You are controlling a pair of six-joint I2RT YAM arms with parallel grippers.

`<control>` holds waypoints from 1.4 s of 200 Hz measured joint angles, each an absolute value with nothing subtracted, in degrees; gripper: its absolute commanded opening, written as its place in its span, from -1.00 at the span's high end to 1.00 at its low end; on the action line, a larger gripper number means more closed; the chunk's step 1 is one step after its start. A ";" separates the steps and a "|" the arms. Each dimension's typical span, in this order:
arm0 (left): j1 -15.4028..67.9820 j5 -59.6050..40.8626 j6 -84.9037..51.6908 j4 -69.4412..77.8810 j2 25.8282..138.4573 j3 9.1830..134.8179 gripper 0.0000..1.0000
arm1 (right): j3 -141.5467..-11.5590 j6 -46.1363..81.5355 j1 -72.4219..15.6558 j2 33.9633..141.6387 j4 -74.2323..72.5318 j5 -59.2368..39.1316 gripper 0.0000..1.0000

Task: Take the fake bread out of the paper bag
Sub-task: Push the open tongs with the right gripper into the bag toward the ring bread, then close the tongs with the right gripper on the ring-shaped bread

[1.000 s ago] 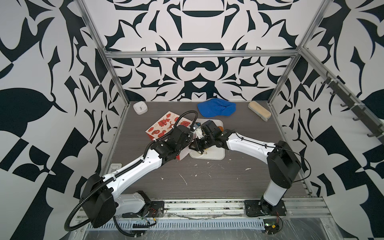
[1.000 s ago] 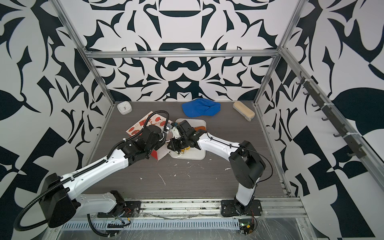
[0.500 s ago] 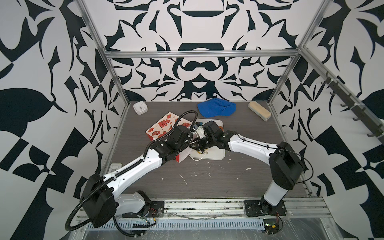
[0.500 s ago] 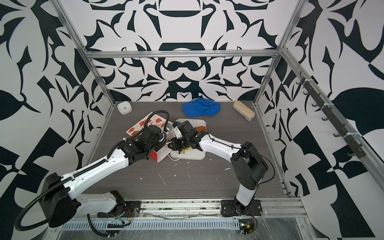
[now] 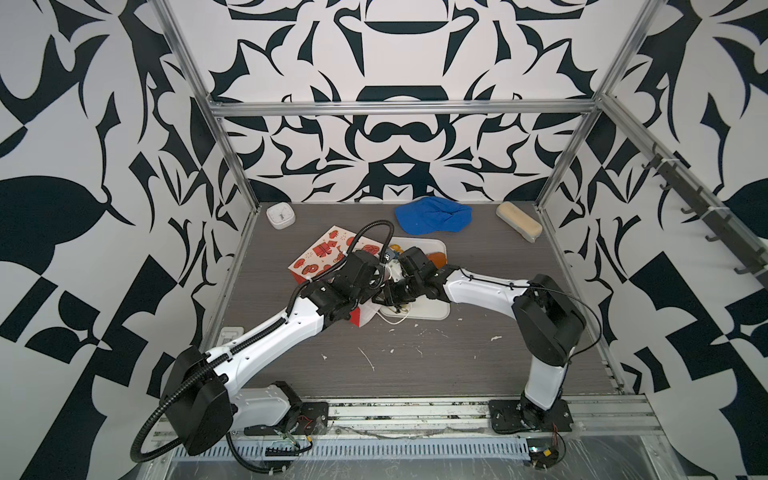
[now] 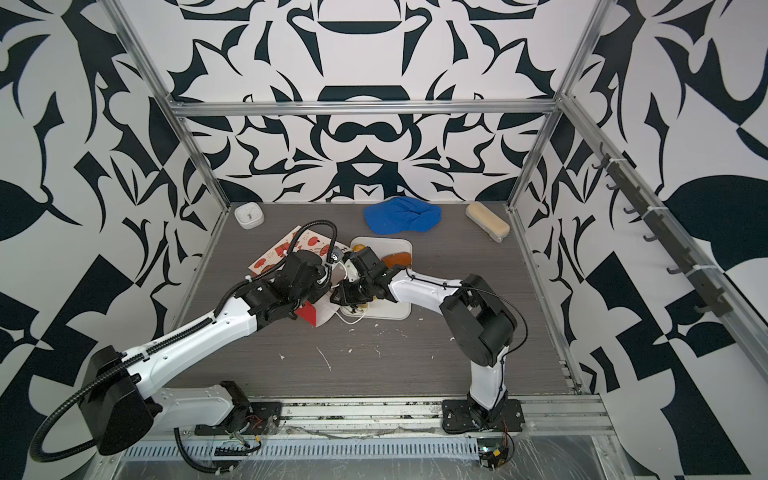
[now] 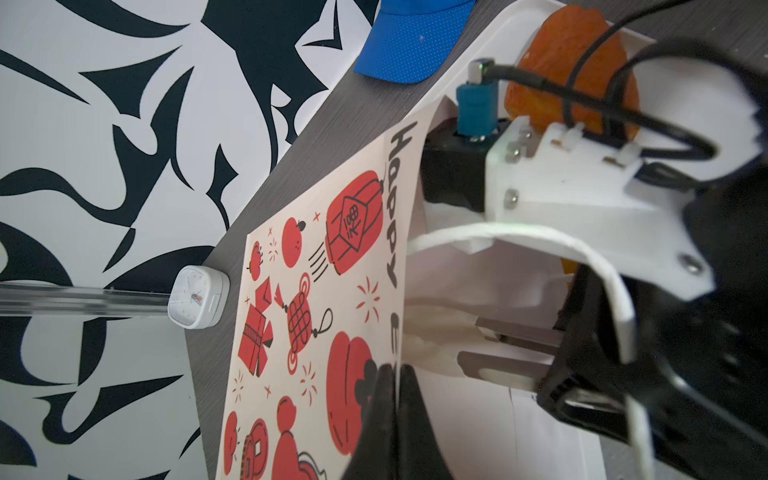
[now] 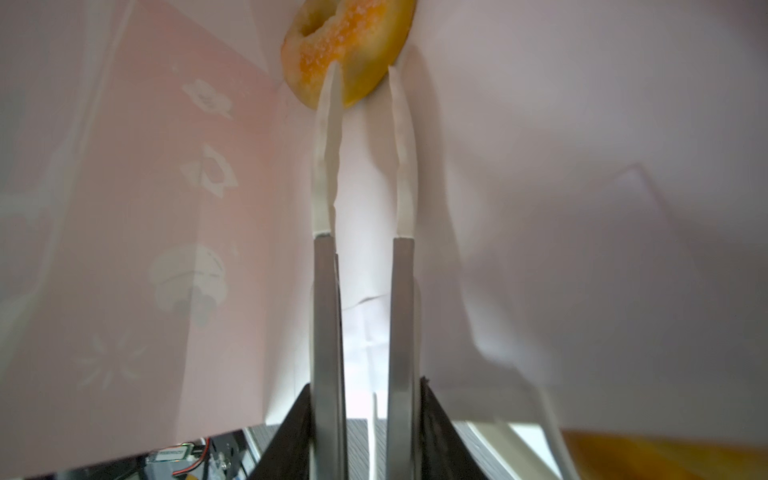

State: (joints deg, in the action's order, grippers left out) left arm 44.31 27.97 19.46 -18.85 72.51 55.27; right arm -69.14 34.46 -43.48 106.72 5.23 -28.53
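Observation:
The paper bag (image 5: 320, 253) lies on its side on the table, its mouth toward the white tray (image 5: 436, 309). My left gripper (image 7: 395, 368) is shut on the bag's (image 7: 316, 291) upper rim and holds the mouth up. My right gripper (image 8: 362, 70) reaches deep inside the bag, open. Its long thin fingertips stand on either side of the near edge of a ring doughnut (image 8: 365, 33) of fake bread, which lies against the bag's far end. A brown pastry (image 5: 436, 258) rests on the tray behind the right wrist. In both top views the right fingers are hidden inside the bag.
A blue cap (image 5: 432, 214), a white clock (image 5: 280, 216) and a pale beige block (image 5: 519, 220) lie along the back wall. White scraps (image 5: 370, 361) litter the table's front. The bag's white cord handle (image 5: 392, 320) trails onto the table by the tray.
The right wrist has sunk a little. The left arm has kept its hold on the rim without moving.

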 measured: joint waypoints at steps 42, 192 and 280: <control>44.31 27.62 19.31 -18.85 72.51 55.27 1.00 | -69.67 37.19 -43.46 108.01 3.29 -30.30 0.19; 44.25 27.22 19.27 -19.05 71.00 55.11 1.00 | -77.28 39.70 -43.38 114.72 4.01 -32.18 0.67; 44.23 28.80 18.87 -18.98 68.55 53.91 1.00 | -75.75 39.46 -43.38 111.70 4.67 -30.46 0.96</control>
